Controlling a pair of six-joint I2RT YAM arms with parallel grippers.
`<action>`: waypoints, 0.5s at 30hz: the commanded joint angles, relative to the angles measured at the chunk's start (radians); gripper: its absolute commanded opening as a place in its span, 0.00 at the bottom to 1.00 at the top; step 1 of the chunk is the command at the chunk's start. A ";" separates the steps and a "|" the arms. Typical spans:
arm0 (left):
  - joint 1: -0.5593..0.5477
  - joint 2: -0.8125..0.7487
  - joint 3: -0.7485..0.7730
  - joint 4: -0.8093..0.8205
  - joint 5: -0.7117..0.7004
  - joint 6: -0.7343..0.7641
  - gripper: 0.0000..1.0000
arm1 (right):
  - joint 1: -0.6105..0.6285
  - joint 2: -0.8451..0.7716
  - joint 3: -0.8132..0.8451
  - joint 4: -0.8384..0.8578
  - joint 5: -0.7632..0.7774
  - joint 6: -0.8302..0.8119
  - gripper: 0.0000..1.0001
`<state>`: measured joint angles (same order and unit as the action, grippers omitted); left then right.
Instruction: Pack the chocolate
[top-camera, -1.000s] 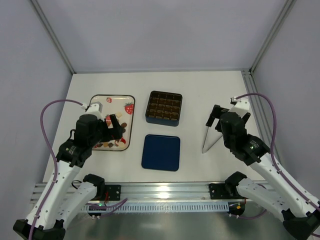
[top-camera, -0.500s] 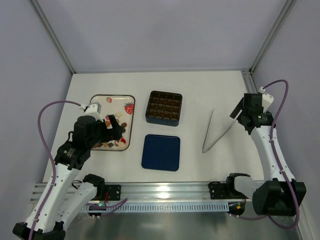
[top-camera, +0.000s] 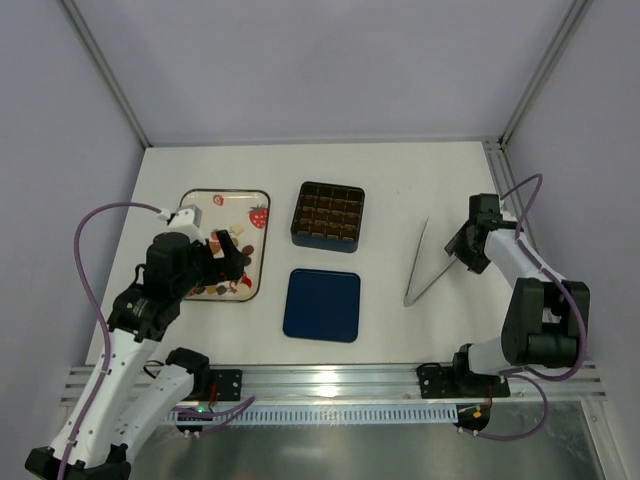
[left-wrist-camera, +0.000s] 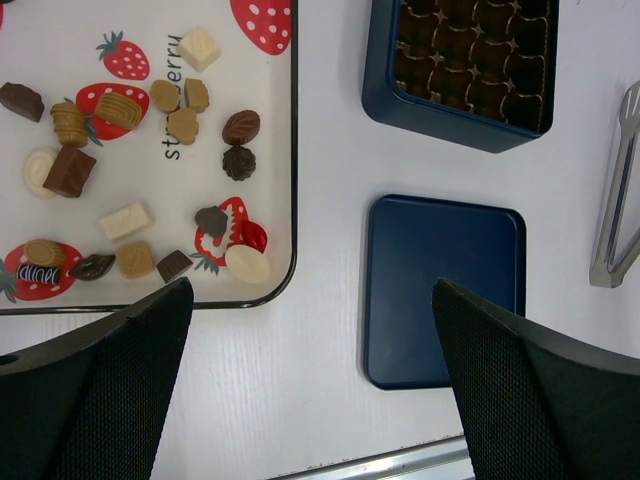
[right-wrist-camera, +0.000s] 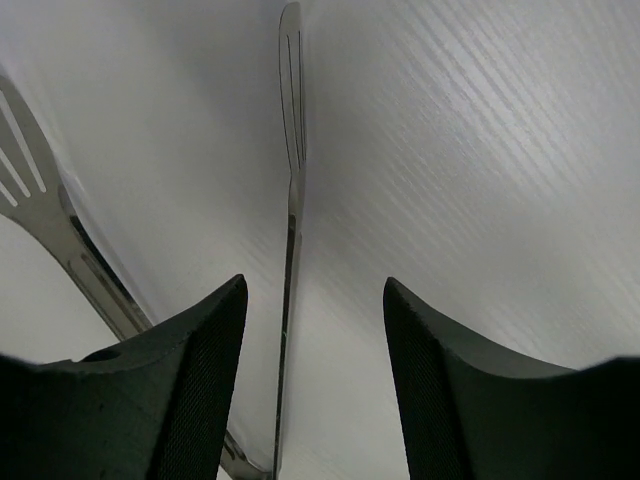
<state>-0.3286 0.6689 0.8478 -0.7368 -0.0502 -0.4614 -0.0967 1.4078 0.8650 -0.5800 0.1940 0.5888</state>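
Here, small brown, tan and white chocolate (left-wrist-camera: 240, 127) on tray (left-wrist-camera: 264, 92); left claw (left-wrist-camera: 312, 290), right claw (right-wrist-camera: 315, 285) apart.

L arm (top-camera: 125, 335): showing white link shells w/ black joint housings; rounded, chunky.
L wrist end (top-camera: 188, 214): carrying a small white cap on a black motor block.
R arm (top-camera: 512, 256): showing the same mix; slim white link, big black blocks nearer the base.
L cable (top-camera: 88, 250): purple, thin, arching off the arm's left side.
R cable (top-camera: 527, 190): purple too, looping over the arm's far end.
Bases (top-camera: 200, 372): black blocky mounts sitting at the near edge, one per arm.
L gripper (left-wrist-camera: 312, 300): fingers (left-wrist-camera: 100, 390) looking matt black, broad, w/ fine dimpled texture.
R gripper (right-wrist-camera: 315, 290): fingers (right-wrist-camera: 175, 390) showing the same black pebbled skin, curved edges catching a little sheen.
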 joint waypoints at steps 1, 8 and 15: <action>0.005 -0.009 -0.001 0.034 0.004 0.018 1.00 | -0.005 0.049 0.003 0.084 -0.014 0.055 0.58; 0.003 -0.006 -0.003 0.034 0.010 0.017 1.00 | 0.002 0.118 -0.018 0.123 -0.019 0.063 0.51; 0.005 0.012 0.014 0.028 0.009 0.029 1.00 | 0.005 0.177 -0.017 0.167 -0.028 0.045 0.36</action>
<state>-0.3286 0.6750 0.8463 -0.7368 -0.0479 -0.4580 -0.0956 1.5627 0.8463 -0.4667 0.1715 0.6315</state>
